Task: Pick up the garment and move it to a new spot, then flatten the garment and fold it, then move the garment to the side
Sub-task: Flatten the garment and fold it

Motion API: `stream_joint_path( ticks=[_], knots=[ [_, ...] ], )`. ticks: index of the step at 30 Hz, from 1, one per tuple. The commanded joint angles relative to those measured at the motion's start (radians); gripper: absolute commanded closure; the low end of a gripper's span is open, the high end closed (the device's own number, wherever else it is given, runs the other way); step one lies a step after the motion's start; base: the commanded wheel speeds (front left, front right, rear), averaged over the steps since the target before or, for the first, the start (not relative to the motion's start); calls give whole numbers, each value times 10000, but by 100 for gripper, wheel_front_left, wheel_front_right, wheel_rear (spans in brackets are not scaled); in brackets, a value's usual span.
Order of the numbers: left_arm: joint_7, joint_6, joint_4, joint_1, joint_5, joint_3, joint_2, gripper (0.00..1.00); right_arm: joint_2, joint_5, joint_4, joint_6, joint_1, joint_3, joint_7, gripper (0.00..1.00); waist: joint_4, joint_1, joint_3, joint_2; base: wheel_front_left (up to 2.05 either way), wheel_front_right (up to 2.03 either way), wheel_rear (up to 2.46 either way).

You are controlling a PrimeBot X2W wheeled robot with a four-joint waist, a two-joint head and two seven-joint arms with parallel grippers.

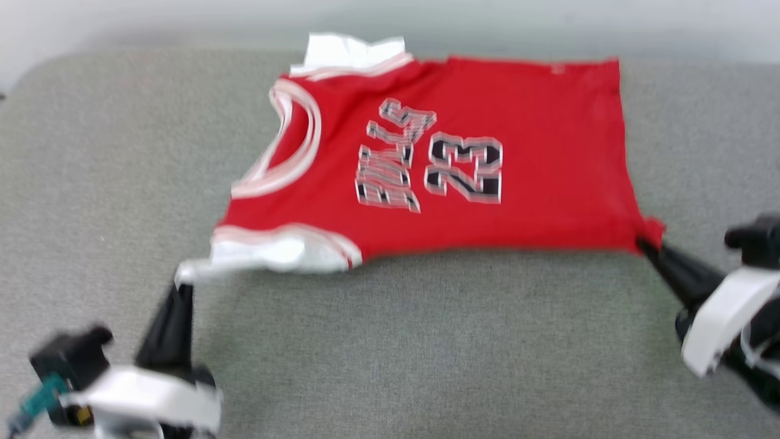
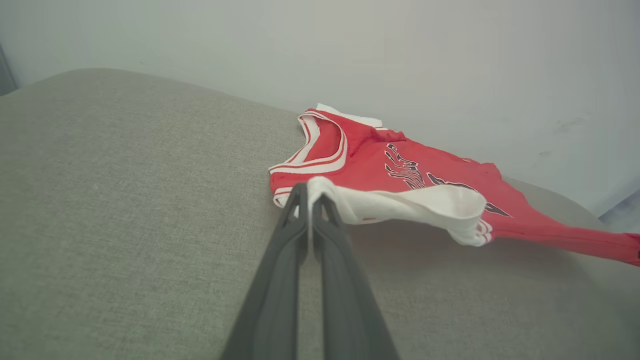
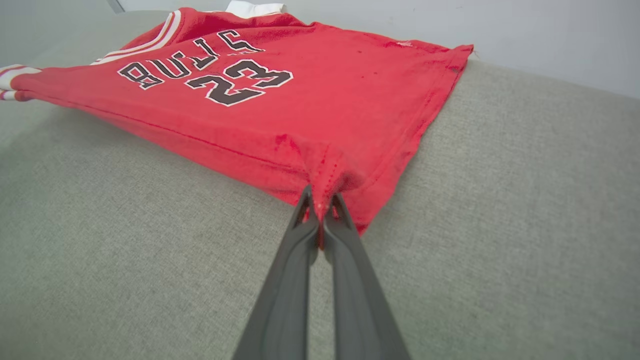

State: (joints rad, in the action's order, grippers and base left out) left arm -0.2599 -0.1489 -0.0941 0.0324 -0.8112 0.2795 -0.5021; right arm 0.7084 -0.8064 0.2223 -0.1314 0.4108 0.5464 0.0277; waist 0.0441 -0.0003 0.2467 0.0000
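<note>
Red garment stretching across woven grey worktop, left tool pinching white sleeve at 7 o'clock, right tool pinching hem corner at 4 o'clock

My head view smears; lettering on the garment blurs but stays readable. The bottom edge cuts my left gripper, the right edge my right gripper. My left wrist view loses the hem off its right edge.

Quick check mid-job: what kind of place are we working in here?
Probably an indoor test or home-like setup: a grey fabric-covered cushion, like a sofa seat or padded bench, against a plain pale wall, with the garment spread on it.
</note>
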Motion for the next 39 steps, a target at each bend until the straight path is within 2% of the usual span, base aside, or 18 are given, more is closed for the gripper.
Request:
stream_joint_path(
  ticks=[1, 8, 20, 30, 39],
  knots=[
    [-59, 78, 50, -358, -47, -37, 72, 100, -60, 89, -21, 15, -381, -85, 34, 100, 24, 3, -407, 0, 0, 0, 0],
    [-70, 259, 587, -2087, -316, -55, 518, 100, -313, 241, -153, 15, -2128, -457, 192, 100, -16, 3, -1170, 0, 0, 0, 0],
    [582, 1109, 1732, -3689, -1432, 655, 945, 100, -666, 409, -279, 15, -4713, -1307, 431, 100, 47, 3, -2096, 0, 0, 0, 0],
    [1230, 1604, 2072, -4574, -2293, 732, 730, 100, -958, 810, -493, 15, -6305, -1977, 601, 100, 82, 3, -2430, 0, 0, 0, 0],
    [861, 1435, 1683, -3997, -1754, 544, 434, 100, -1303, 1086, -734, 15, -6037, -2352, 729, 100, 27, 3, -2412, 0, 0, 0, 0]
  ],
)
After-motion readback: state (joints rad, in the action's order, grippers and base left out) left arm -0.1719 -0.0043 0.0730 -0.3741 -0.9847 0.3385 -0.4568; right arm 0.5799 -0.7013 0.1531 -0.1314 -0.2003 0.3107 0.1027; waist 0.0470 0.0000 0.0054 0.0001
